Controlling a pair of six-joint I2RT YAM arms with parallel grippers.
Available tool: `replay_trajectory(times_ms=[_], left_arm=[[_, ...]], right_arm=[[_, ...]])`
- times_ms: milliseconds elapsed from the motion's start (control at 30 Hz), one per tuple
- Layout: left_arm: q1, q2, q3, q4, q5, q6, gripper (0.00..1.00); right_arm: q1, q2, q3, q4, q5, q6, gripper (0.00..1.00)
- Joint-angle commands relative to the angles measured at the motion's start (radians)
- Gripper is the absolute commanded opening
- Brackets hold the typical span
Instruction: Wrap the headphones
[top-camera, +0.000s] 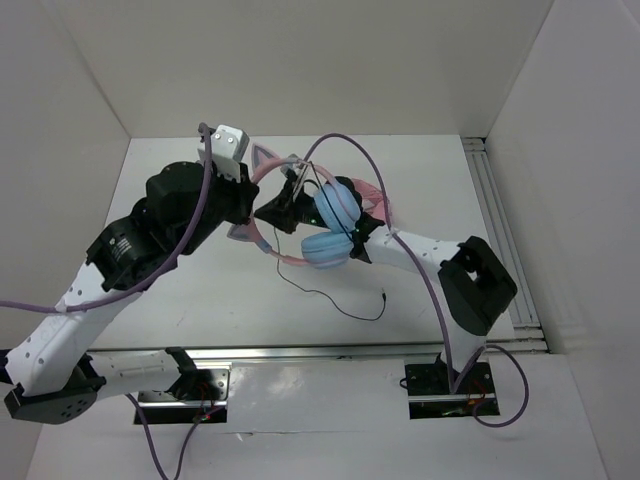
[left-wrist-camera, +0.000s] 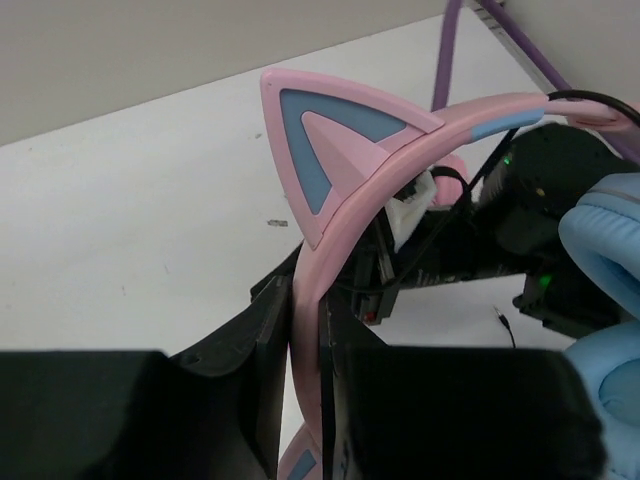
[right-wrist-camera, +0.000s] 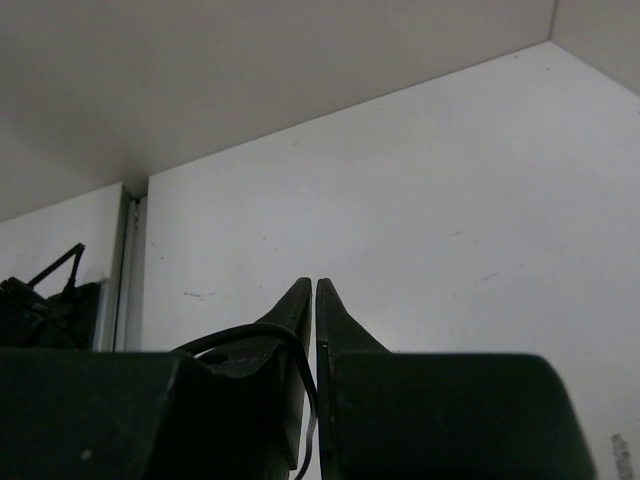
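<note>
The headphones (top-camera: 330, 225) hang above the table between my two grippers, with a thin pink headband, two light blue ear cups (top-camera: 326, 248) and pink cat ears. My left gripper (top-camera: 248, 222) is shut on the pink headband (left-wrist-camera: 312, 300) just below a cat ear (left-wrist-camera: 322, 140). My right gripper (top-camera: 275, 210) sits beside the ear cups and is shut on the thin black cable (right-wrist-camera: 314, 405), which loops over its left finger. The rest of the cable (top-camera: 335, 302) trails on the table, with its plug (top-camera: 384, 295) lying free.
The white table (top-camera: 180, 300) is enclosed by white walls at the back and sides. A metal rail (top-camera: 500, 220) runs along the right edge. My right arm's purple lead (top-camera: 350, 145) arches over the headphones.
</note>
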Motion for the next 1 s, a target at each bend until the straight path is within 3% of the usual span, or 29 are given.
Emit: replay_trajectory(times_ms=[0, 100, 400, 667, 967], left_arm=[[0.038, -0.013, 0.041, 0.288, -0.112, -0.145, 0.0], [0.095, 0.018, 0.041, 0.3, -0.13, -0.177, 0.0], [0.271, 0.069, 0.012, 0.332, 0.037, -0.303, 0.0], [0.295, 0.017, -0.061, 0.359, 0.064, -0.337, 0.0], [0.304, -0.002, -0.07, 0.359, 0.082, -0.328, 0.0]], right_arm=[[-0.002, 0.052, -0.022, 0.163, -0.077, 0.096, 0.12], [-0.002, 0.062, -0.065, 0.217, -0.1, 0.139, 0.12], [-0.011, 0.126, -0.095, 0.376, -0.154, 0.249, 0.14], [-0.058, 0.26, -0.095, 0.689, -0.228, 0.467, 0.25], [-0.077, 0.367, -0.032, 0.837, -0.272, 0.629, 0.3]])
